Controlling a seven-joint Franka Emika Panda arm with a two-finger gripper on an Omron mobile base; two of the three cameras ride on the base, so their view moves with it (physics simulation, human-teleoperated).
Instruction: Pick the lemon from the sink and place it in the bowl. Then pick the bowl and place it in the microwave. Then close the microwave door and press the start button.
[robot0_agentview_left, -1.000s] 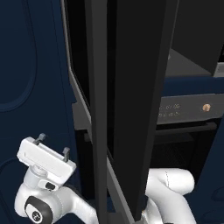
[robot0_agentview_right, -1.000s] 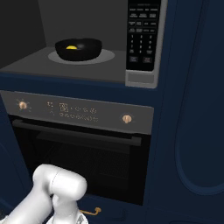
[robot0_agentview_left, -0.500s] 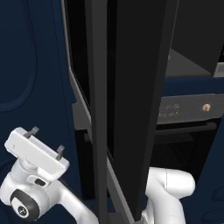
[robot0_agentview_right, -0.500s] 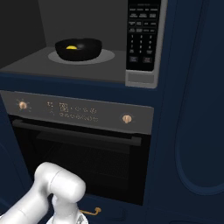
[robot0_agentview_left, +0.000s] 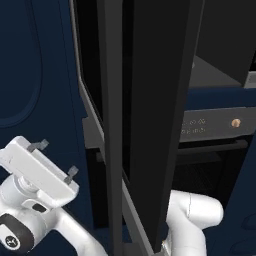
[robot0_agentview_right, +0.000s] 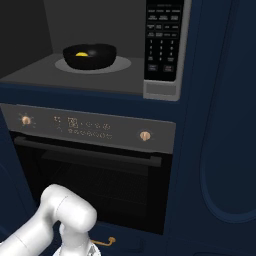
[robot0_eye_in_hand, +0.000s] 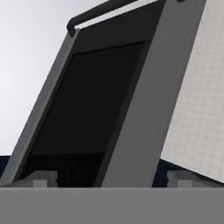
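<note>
The lemon (robot0_agentview_right: 81, 53) lies in the bowl (robot0_agentview_right: 90, 56) inside the microwave (robot0_agentview_right: 100, 45), whose microwave door (robot0_agentview_left: 150, 115) stands open just right of the empty, spread-fingered gripper (robot0_agentview_left: 54, 159), so a push glancing off the door's edge could leave it ajar

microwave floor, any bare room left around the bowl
Bare grey floor lies left of the wide glossy black bowl, toward the dark cavity wall, and in front of it up to the front edge. Right of it, a narrower strip runs to the button panel.
</note>
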